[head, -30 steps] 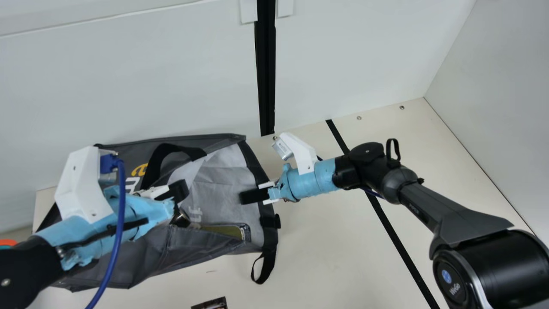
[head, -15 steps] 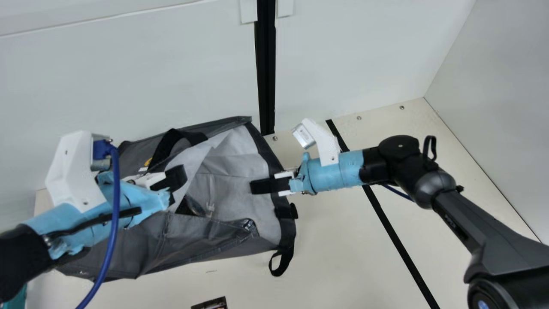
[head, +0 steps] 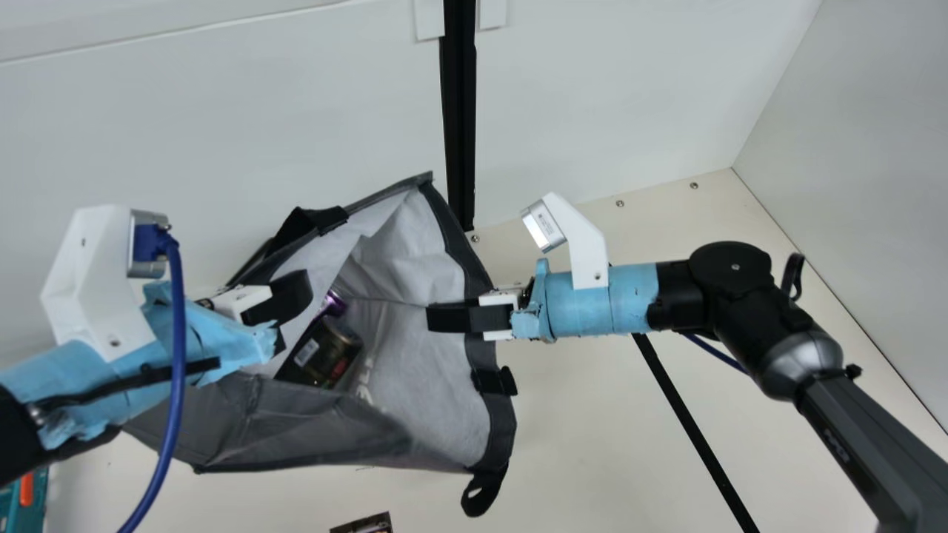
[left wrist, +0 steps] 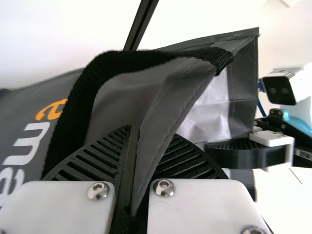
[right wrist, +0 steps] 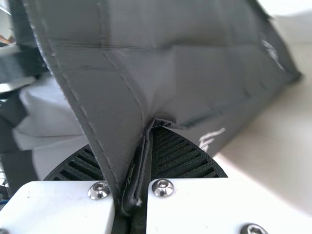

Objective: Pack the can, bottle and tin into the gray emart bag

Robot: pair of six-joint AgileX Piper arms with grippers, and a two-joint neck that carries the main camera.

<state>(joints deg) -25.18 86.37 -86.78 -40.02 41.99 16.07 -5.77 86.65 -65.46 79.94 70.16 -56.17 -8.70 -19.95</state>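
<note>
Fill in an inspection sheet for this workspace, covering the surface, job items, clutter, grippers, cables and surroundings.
Surface: cream table, black stripe across it.
Job's things: gray bag open; inside, a dark can and something purple; bottle and tin can't be confirmed.
Clutter: dark printed item at the near edge; teal-and-orange object at left.
Grippers: left gripper and right gripper both shut on the bag's rim.
Cables: blue cable along left arm.
Surroundings: pale panels, black upright strip.

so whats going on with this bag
The robot's left gripper and right gripper each pinch the rim of the gray emart bag, whose mouth gapes open. A dark can and a shiny purple item lie inside. A dark printed item is on the table.
</note>
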